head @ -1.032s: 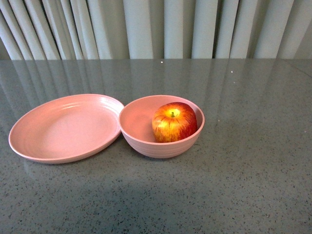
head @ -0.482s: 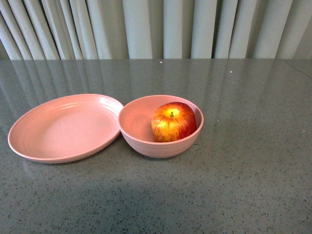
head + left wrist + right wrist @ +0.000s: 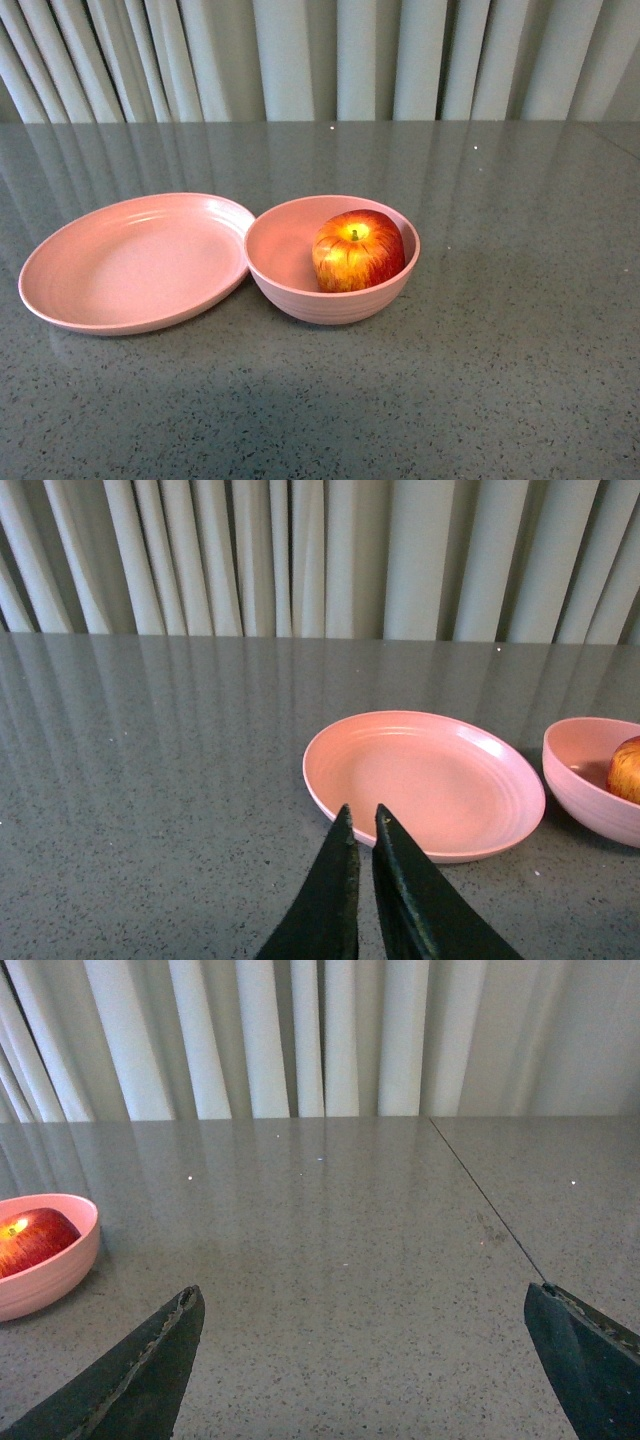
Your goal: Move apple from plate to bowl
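Note:
The red and yellow apple point(image 3: 357, 249) sits stem up inside the deep pink bowl point(image 3: 290, 290), toward its right side. The shallow pink plate point(image 3: 135, 262) lies just left of the bowl, its rim touching it, with nothing on it. Neither arm shows in the front view. In the left wrist view my left gripper point(image 3: 361, 816) is shut with nothing in it, its tips just short of the plate point(image 3: 425, 780); the bowl point(image 3: 590, 780) and apple point(image 3: 626, 768) show at the frame edge. My right gripper point(image 3: 365, 1292) is open wide over bare tabletop, well away from the bowl point(image 3: 45, 1270) and apple point(image 3: 35, 1237).
A grey speckled tabletop point(image 3: 500, 380) carries everything, with pale pleated curtains point(image 3: 320, 60) behind its far edge. A thin seam point(image 3: 480, 1195) runs across the table surface in the right wrist view.

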### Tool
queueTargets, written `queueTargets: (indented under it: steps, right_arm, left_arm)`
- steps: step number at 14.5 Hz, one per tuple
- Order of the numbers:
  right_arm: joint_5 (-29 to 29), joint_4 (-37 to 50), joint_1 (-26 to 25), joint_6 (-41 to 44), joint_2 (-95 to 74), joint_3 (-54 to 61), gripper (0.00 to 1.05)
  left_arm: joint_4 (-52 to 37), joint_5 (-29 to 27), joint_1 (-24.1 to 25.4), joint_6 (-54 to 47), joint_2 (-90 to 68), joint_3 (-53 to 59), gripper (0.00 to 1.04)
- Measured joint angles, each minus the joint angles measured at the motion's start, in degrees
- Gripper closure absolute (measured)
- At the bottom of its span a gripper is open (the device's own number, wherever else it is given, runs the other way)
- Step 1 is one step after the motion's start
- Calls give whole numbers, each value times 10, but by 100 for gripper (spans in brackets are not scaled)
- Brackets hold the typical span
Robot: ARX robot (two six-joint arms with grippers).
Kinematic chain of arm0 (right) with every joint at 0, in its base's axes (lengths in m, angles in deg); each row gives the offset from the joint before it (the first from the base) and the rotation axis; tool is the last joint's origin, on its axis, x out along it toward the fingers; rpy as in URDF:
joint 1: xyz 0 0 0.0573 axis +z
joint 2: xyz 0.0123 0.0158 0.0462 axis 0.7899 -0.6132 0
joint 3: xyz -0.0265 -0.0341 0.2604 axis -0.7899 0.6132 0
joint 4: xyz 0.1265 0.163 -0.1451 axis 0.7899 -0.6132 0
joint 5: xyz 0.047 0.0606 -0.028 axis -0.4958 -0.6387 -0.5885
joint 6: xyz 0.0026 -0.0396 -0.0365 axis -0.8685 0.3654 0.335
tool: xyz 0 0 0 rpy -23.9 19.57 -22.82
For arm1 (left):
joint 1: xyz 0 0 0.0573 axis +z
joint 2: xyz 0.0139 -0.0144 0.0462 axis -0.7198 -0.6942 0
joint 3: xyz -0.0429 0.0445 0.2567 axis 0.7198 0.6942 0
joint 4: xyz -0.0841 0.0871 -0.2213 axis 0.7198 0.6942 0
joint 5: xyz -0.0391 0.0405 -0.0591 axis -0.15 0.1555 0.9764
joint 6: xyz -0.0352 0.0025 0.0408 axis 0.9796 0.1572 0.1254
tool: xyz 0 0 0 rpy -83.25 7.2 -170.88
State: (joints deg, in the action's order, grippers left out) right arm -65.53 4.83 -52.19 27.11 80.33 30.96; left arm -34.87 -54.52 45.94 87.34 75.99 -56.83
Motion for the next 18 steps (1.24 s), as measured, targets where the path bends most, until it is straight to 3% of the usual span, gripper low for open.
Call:
queueTargets:
  steps: [4,7,18]
  right_arm:
    - [0,0,0,0,0,0,7]
    - [0,0,0,0,0,0,7]
    - [0,0,0,0,0,0,7]
  left_arm:
    - [0,0,0,0,0,0,50]
    - [0,0,0,0,0,0,5]
    - [0,0,0,-2,0,0,7]
